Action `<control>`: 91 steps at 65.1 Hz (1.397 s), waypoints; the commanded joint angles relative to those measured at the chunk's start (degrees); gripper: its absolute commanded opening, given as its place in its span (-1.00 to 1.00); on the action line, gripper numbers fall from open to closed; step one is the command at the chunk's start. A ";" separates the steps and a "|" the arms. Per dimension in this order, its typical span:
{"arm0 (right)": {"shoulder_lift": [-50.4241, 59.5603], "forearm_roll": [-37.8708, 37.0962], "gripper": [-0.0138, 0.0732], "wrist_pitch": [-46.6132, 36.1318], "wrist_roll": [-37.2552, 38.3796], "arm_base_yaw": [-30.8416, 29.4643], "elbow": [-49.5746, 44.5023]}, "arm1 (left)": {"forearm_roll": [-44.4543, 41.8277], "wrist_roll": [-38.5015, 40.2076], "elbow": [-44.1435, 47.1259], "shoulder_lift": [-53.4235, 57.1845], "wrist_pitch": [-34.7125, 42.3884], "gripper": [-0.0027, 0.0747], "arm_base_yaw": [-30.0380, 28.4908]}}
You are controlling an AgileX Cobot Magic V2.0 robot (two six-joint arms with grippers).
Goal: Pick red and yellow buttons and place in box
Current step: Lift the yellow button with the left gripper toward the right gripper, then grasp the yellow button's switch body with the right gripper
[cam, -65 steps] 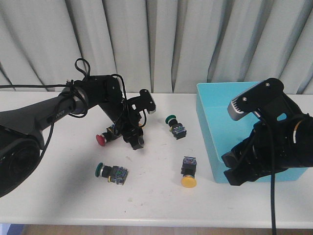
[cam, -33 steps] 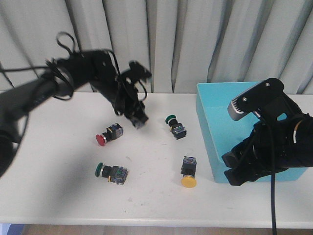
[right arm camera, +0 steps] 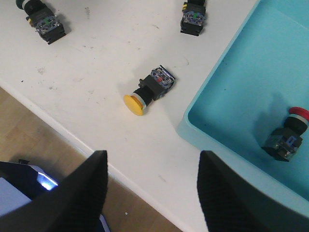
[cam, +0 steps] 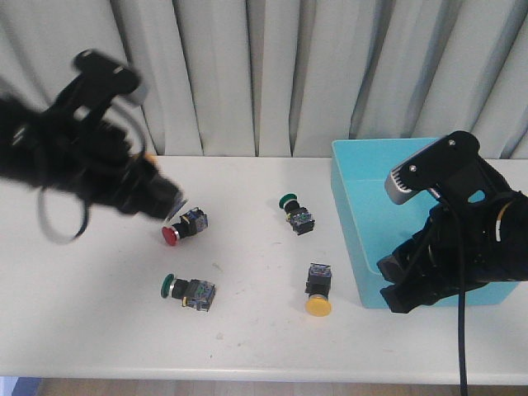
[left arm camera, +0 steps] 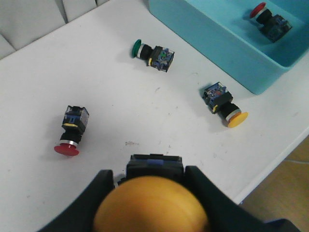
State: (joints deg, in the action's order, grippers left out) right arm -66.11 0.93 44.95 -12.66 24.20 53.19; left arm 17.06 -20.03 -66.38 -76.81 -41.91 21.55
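A yellow button (left arm camera: 152, 208) with a black body is clamped in my left gripper (left arm camera: 154, 174), which is shut on it above the table. In the front view that gripper (cam: 161, 198) is motion-blurred at the left, just left of a red button (cam: 173, 235) lying on the table. Another yellow button (cam: 318, 304) lies close to the turquoise box (cam: 355, 214). A red button (right arm camera: 287, 135) lies inside the box (right arm camera: 222, 72). My right gripper (right arm camera: 152, 193) hangs open and empty over the table's front edge, by the box's near corner.
Two green-capped buttons lie on the table, one (cam: 294, 211) in the middle toward the back and one (cam: 188, 289) at the front left. Grey curtains hang behind the table. The table's front edge (right arm camera: 72, 135) runs under my right gripper.
My left arm has risen from beside the red button and swung left with its load. The right arm and the buttons on the table have not moved.
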 commanded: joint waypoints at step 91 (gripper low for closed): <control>-5.97 42.79 0.44 -6.47 -65.93 0.08 1.53 | 82.43 -43.36 16.98 -4.77 -4.78 -0.39 3.69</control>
State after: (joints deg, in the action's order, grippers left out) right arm -73.23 40.02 40.97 -75.04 24.20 53.19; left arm 95.65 -63.35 -47.88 -83.28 -43.80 24.89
